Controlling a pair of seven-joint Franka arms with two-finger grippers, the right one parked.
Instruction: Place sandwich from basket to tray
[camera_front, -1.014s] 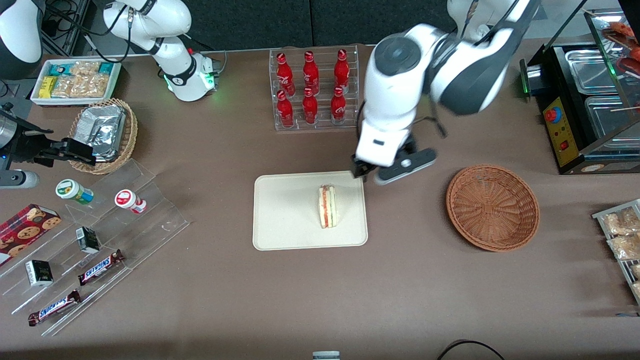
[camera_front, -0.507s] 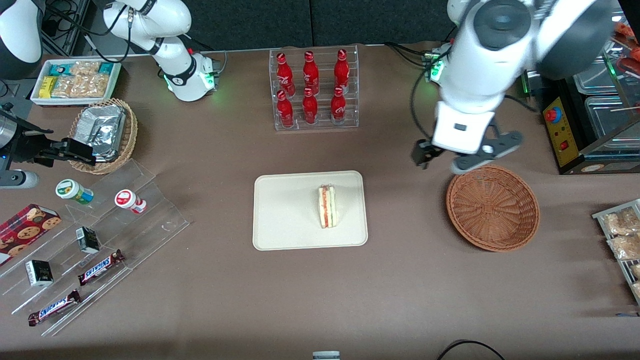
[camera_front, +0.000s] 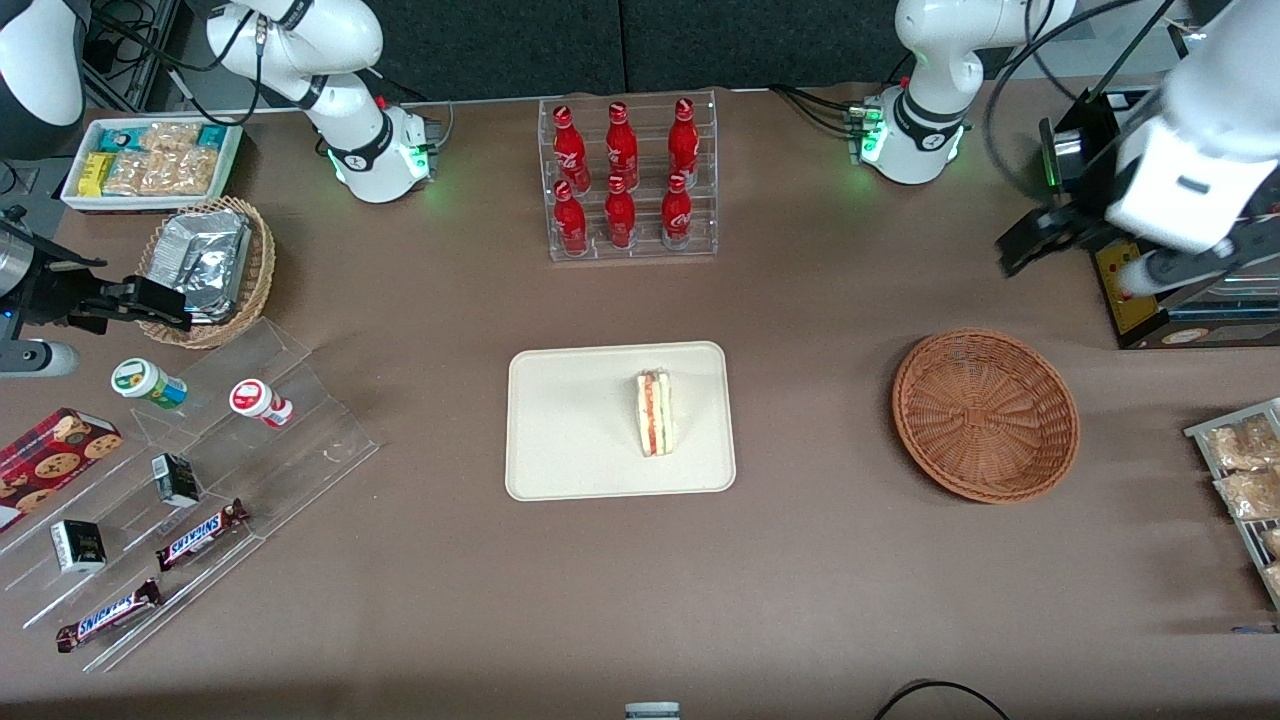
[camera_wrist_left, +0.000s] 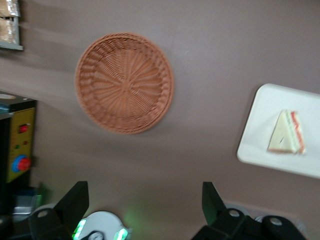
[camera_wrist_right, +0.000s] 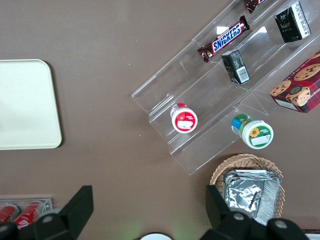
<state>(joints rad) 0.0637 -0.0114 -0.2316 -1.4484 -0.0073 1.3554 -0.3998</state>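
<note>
The sandwich (camera_front: 655, 412) (camera_wrist_left: 286, 134), a pale wedge with red-orange and green layers, lies on the cream tray (camera_front: 570, 430) (camera_wrist_left: 257, 142) (camera_wrist_right: 25, 105) at mid-table. The reddish-brown woven basket (camera_front: 985, 415) (camera_wrist_left: 125, 82) sits empty beside the tray, toward the working arm's end. My left gripper (camera_front: 1090, 258) (camera_wrist_left: 144, 200) hangs open and holds nothing. It is high above the table, farther from the front camera than the basket and next to the black appliance. Its dark fingers (camera_wrist_left: 75, 200) stand wide apart.
A clear rack of red bottles (camera_front: 625, 180) stands farther back than the tray. A black appliance with a yellow panel (camera_front: 1125, 270) and a rack of snack packets (camera_front: 1240, 470) sit at the working arm's end. A clear stepped display (camera_front: 230, 480) and a tan basket with foil packs (camera_front: 205, 265) occupy the parked arm's end.
My left gripper has swung from the tray's edge, past the basket, toward the working arm's end of the table. The sandwich stays on the tray.
</note>
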